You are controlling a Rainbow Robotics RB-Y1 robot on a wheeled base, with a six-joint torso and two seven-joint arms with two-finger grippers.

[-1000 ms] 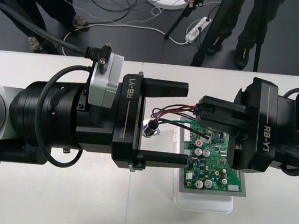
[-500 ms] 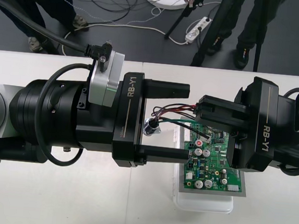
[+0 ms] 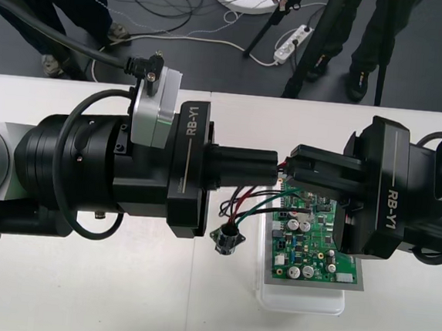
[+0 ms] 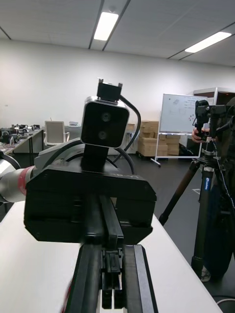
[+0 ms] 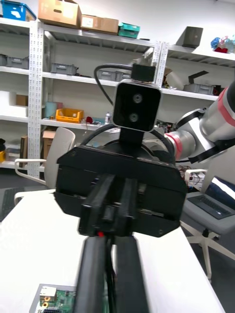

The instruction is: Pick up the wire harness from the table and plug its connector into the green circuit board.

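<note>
Both grippers meet tip to tip above the table, just left of the green circuit board on its white base. My left gripper is shut on the harness wires close to the plug. My right gripper is shut on the harness's black plug, which sits between its fingers. Red, black and green wires droop from the meeting point to the round metal socket, which hangs below the left fingers. In the left wrist view, thin wires run between my fingers, facing the right gripper.
The light table lies bare in front of and beside the board. Both thick arms span its middle from either side. A corner of the board shows beneath the left fingers.
My left gripper has gone from wide open to shut, closing on the wires. The socket has swung from between the left fingers down below them. The right gripper has stayed put.
</note>
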